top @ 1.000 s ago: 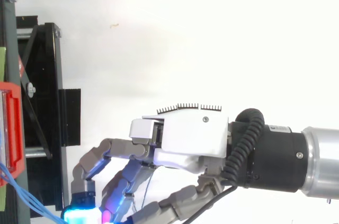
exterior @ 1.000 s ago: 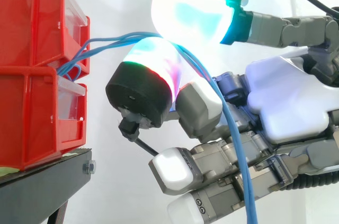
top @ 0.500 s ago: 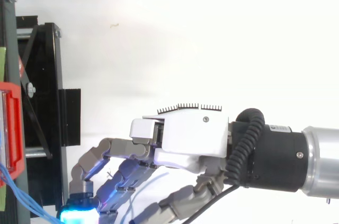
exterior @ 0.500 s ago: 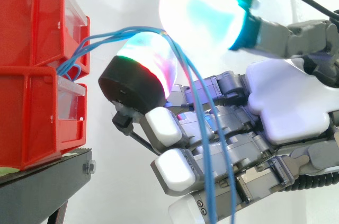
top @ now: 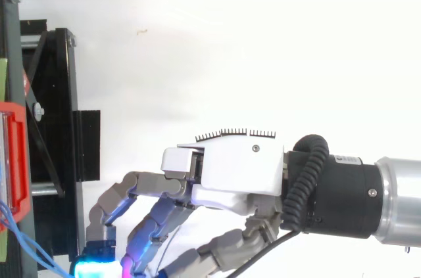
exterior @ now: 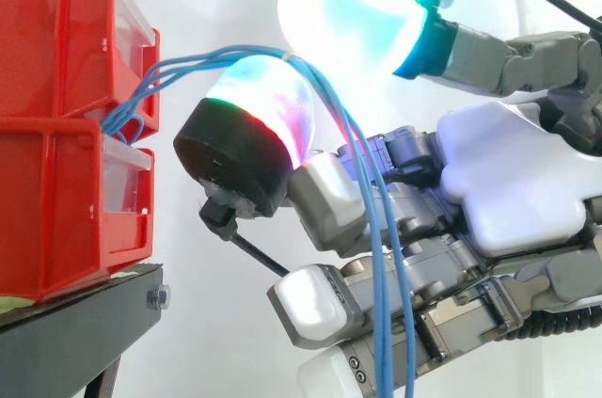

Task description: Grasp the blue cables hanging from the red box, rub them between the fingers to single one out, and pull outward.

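Note:
Several thin blue cables [exterior: 202,61] come out of the lower red box, arch to the right and drop down over my hand [exterior: 508,182]. At the top of the arch they are pinched between two glowing fingertips [exterior: 348,12], one above and one below. Lower down the strands [exterior: 381,257] hang loosely in front of the other curled fingers. From above, the hand [top: 230,173] reaches left toward the bins and the cables [top: 23,248] run from the red box [top: 14,160] toward it.
A second red box [exterior: 66,210] sits on top of the first, which is on a black stand [exterior: 85,323]. The stand's black frame [top: 56,133] lines the left side in the top view. A white curtain is behind everything.
The lower pinching fingertip has shifted slightly against the upper one. A white-padded finger that had curled up behind the hanging strands has moved back, and the strands hang closer together.

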Robot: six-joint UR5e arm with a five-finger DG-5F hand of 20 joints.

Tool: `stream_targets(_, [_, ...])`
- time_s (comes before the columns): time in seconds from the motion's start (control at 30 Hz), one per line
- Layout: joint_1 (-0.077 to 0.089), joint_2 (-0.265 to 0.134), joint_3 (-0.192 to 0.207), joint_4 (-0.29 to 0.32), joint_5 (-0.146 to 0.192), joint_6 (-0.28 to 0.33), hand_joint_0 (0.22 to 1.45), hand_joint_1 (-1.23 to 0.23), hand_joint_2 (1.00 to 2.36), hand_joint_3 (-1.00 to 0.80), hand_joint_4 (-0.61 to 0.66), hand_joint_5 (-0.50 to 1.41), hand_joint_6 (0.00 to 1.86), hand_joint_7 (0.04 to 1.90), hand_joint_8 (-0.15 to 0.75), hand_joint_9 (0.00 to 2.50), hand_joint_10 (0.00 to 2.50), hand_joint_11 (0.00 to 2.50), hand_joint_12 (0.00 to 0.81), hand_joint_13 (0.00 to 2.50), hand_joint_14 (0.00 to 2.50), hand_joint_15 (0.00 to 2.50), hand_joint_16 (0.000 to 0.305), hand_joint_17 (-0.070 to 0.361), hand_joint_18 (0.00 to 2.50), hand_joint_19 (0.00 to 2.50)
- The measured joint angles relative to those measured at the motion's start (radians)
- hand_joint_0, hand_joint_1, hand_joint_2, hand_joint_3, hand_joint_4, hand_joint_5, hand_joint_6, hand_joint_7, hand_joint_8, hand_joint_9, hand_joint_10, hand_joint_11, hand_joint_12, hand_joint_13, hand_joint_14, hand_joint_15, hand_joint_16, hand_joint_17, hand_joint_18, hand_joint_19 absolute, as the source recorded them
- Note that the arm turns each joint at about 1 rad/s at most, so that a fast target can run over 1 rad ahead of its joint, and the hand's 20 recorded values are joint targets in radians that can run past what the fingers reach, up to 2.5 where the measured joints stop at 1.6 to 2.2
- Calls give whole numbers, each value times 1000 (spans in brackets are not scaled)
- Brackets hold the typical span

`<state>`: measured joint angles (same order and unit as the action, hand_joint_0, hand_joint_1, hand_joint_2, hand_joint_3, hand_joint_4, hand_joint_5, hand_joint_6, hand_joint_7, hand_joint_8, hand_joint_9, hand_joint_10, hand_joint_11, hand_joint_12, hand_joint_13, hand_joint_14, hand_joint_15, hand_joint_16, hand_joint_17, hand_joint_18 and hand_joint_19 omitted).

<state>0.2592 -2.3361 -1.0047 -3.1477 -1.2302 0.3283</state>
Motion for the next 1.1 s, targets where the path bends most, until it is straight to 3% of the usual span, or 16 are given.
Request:
stream_targets(0.13, [0, 0, 0, 0, 1, 0, 587, -694, 1004, -441, 48, -123, 922, 943, 332, 1087, 14, 637, 428, 807, 17, 454, 61, 138, 451, 388])
stream_targets(0.27, [0, 0, 0, 0, 0, 0, 666, -839, 1014, -296, 7, -138, 947, 920, 331, 1040, 18, 653, 420, 809, 15, 454, 60, 135, 524, 374])
stream_targets(0.37, [-1, 0, 0, 0, 0, 0, 745, -913, 1012, -332, -89, -151, 961, 936, 311, 997, 15, 661, 411, 804, 15, 452, 57, 129, 611, 355])
stream_targets(0.5, [0, 0, 0, 0, -1, 0, 791, -939, 1000, -494, -68, -164, 971, 919, 296, 949, 13, 657, 399, 791, 15, 447, 56, 126, 655, 353])
stream_targets(0.67, [0, 0, 0, 0, -1, 0, 663, -925, 1000, -500, 29, -154, 957, 831, 302, 964, 15, 659, 398, 793, 15, 450, 56, 127, 659, 355])
stream_targets(0.77, [0, 0, 0, 0, -2, 0, 552, -823, 1000, -500, 62, -137, 941, 862, 326, 1030, 16, 666, 419, 804, 15, 455, 59, 133, 616, 380])
stream_targets(1.1, [0, 0, 0, 0, -2, 0, 522, -639, 1000, -500, 68, -124, 926, 909, 345, 1085, 15, 642, 433, 806, 16, 458, 62, 140, 509, 412])
